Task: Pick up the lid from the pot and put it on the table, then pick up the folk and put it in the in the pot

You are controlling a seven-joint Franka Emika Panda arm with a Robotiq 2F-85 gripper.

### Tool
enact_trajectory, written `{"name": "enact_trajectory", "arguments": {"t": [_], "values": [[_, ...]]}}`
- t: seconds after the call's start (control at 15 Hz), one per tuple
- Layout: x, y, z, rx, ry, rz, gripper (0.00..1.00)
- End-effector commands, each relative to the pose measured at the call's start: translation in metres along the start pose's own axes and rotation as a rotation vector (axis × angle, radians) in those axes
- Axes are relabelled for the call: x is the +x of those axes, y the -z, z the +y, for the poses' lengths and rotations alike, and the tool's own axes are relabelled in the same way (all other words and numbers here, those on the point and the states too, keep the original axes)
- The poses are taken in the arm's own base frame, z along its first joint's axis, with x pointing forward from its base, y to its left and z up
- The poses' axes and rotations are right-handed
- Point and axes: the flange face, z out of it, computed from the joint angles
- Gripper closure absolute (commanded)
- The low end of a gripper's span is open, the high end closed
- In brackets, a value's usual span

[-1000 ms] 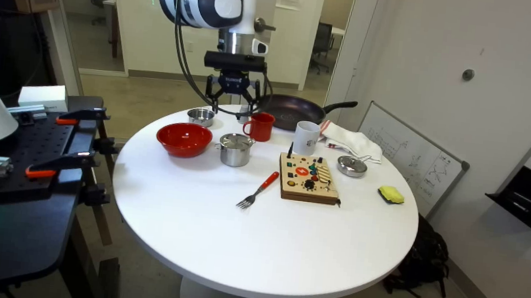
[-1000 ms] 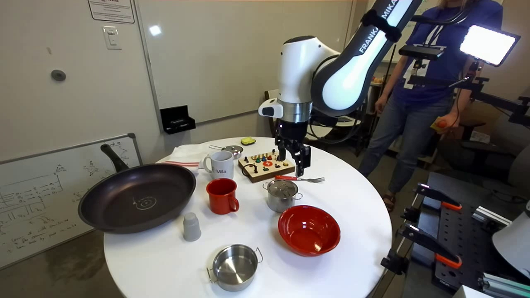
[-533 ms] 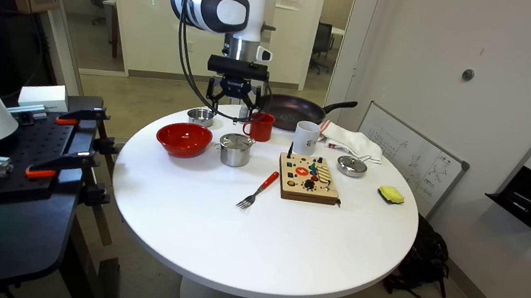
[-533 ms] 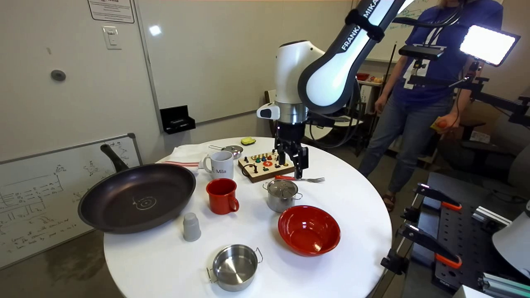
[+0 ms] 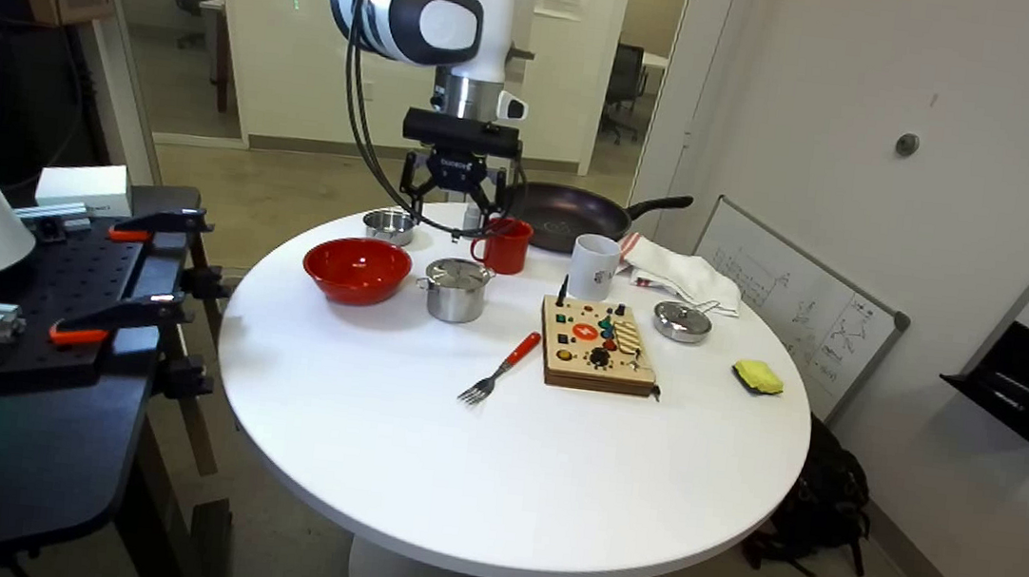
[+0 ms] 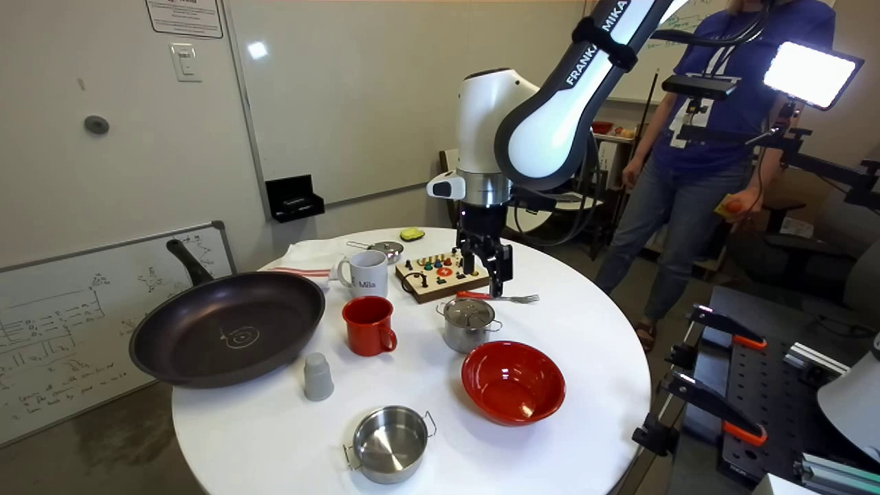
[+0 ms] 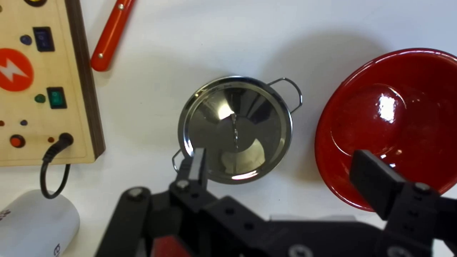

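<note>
**Hovering Above the Lidded Pot point(image 6: 467, 338): Tool point(image 7: 280, 169) in the Released State**

1. Tool. The tool is released: its two fingers stand wide apart and point down toward the bench point(image 5: 503, 488). In both exterior views the fingertips hang above the bench, apart from the lid point(image 7: 237, 130).

2. Lid. The lid is seated on the pot, below the tool. In the wrist view it lies ahead of the fingertips, nearer the finger at the left, which masks a small part of the pot's edge.

3. Fork. The fork point(image 5: 503, 369) lies flat on the bench, ahead of the tool and toward the left in the wrist view, where only a length of its red handle shows. The handle end is just beside the wooden control box point(image 5: 599, 345), which stands well left of the fingers in the same view.

4. Surrounding items. The finger at the right of the wrist view overlaps the red bowl point(image 7: 389, 125), which stands near the pot. In an exterior view, the red mug point(image 6: 364, 333), the white mug point(image 6: 370, 271) and the black frying pan point(image 6: 227, 330) stand left of the tool, the pan farthest out; the shallow steel bowl point(image 6: 390, 447) sits on the camera's side of the tool.
</note>
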Motion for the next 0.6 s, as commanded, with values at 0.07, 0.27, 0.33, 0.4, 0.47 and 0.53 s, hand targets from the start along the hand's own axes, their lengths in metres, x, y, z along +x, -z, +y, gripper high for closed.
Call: {"name": "enact_trajectory", "arguments": {"t": [0.07, 0.27, 0.33, 0.4, 0.47, 0.53], "values": [[0.002, -0.0014, 0.005, -0.003, 0.058, 0.047, 0.0], [0.0031, -0.0048, 0.007, 0.032, 0.087, 0.082, 0.0], [0.0025, -0.006, 0.0075, 0.043, 0.084, 0.08, 0.0], [0.0007, -0.0069, 0.0083, 0.043, 0.062, 0.059, 0.0], [-0.0012, -0.0072, 0.0094, 0.033, 0.044, 0.044, 0.0], [-0.0027, -0.0077, 0.0099, 0.029, 0.035, 0.03, 0.0]]}}
